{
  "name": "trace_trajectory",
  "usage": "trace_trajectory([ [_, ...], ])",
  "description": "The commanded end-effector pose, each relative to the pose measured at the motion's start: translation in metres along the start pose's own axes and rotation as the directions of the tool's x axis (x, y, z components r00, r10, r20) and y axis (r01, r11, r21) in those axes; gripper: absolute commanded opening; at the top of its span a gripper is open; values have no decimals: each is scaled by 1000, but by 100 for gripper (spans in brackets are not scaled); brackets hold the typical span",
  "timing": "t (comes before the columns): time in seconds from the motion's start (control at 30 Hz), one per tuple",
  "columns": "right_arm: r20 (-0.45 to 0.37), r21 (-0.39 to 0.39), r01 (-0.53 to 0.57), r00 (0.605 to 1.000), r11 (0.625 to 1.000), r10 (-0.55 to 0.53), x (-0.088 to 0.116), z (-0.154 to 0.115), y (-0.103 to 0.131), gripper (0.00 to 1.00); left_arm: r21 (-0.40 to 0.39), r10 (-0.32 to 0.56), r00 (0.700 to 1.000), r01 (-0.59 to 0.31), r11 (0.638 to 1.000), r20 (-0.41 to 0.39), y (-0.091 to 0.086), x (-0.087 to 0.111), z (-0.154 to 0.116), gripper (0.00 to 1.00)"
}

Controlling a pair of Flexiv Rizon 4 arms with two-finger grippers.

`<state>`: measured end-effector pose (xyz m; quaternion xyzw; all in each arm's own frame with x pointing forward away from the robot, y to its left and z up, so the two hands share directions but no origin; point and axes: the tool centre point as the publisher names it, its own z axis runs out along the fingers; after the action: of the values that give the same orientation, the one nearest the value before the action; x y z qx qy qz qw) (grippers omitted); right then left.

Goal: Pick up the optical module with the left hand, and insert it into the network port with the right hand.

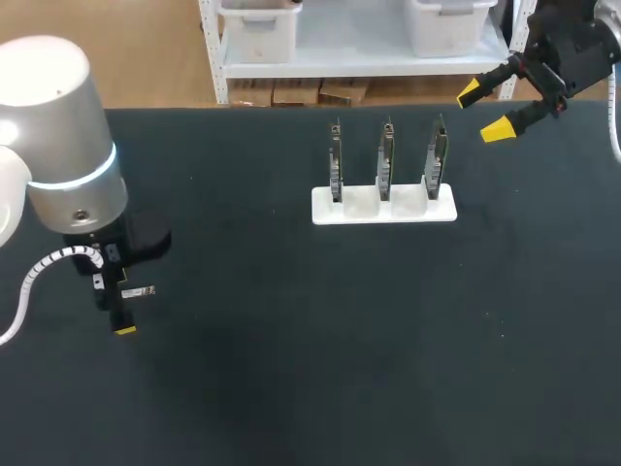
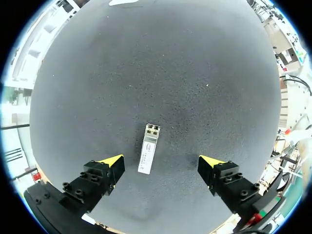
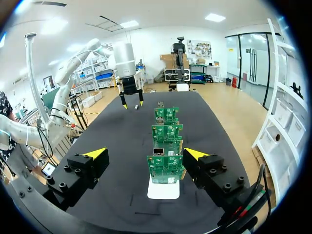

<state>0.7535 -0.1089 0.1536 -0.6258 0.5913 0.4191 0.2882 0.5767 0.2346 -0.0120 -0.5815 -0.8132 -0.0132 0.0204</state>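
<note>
Hovering left gripper [image 2: 162, 162] over the optical module [image 2: 148, 156], fingers apart, no contact. It lies flat on the dark speckled mat [image 2: 156, 73] between my tips. Right gripper [image 3: 145, 153] also spread, with three boards [image 3: 165, 165] in a white holder [image 3: 163, 189] just ahead.

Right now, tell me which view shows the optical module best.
The left wrist view: the optical module lies flat, close up, between the left arm's open jaws. The head view shows it only as a small pale sliver beside that arm; in the right wrist view it is too small to tell.
</note>
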Motion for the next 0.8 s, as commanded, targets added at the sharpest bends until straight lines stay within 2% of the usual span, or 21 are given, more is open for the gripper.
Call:
trace_trajectory([
  [0.03, 1, 6, 2, 1000, 1000, -2, 0, 1, 2, 100, 9, 4, 1000, -4, 1000, -1, 3, 0, 2, 100],
  [0.33, 1, 6, 2, 1000, 1000, -2, 0, 1, 2, 100, 15, 5, 1000, -5, 1000, 6, 3, 1, 3, 100],
  [0.37, 1, 6, 2, 1000, 1000, -2, 0, 1, 2, 100, 16, 4, 1000, -4, 1000, 6, 3, 1, 4, 91],
  [0.43, 1, 6, 2, 1000, 1000, -2, 0, 1, 2, 100, 17, 3, 1000, -3, 1000, 7, 3, 2, 4, 53],
  [0.5, 1, 6, 2, 1000, 1000, -2, 0, 1, 2, 100, 16, 5, 1000, -5, 1000, 9, 4, 2, 4, 24],
  [0.53, 1, 6, 2, 1000, 1000, -2, 0, 1, 2, 100, 16, 5, 1000, -6, 1000, 8, 4, 2, 4, 0],
  [0.8, 1, 6, 2, 1000, 1000, -2, 0, 1, 2, 100, 17, -1, 1000, 1, 1000, 2, 3, 3, 5, 0],
])
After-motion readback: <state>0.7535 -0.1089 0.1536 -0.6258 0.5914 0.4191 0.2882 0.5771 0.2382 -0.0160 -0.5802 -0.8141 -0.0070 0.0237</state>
